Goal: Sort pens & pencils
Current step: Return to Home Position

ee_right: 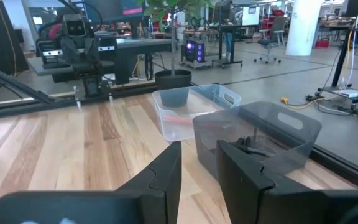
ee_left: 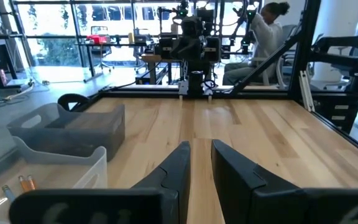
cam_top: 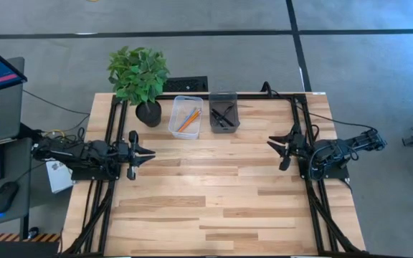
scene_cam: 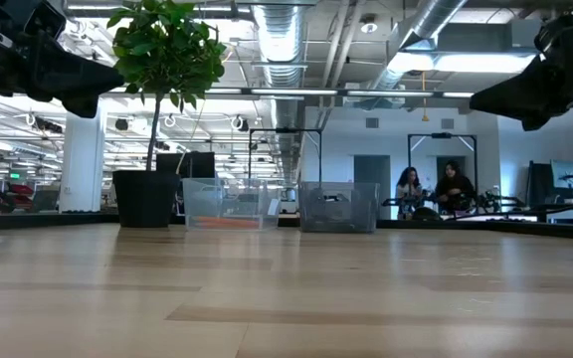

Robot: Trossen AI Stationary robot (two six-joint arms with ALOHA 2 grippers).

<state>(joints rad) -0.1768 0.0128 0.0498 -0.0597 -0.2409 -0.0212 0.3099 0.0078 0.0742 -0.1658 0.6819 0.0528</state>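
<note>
Several orange pencils lie in a clear bin at the table's far edge. Beside it, on its right, a dark translucent bin holds black pens. In the right wrist view the pens rest on the dark bin's floor. My left gripper hovers level at the table's left side. It is open, points toward the right, and has nothing between its fingers. My right gripper hovers at the right side. It is open and empty, and points toward the bins.
A potted plant stands left of the clear bin at the far edge. Black frame rails run along both sides of the table. Bare wood spreads between the arms. A person sits beyond the table.
</note>
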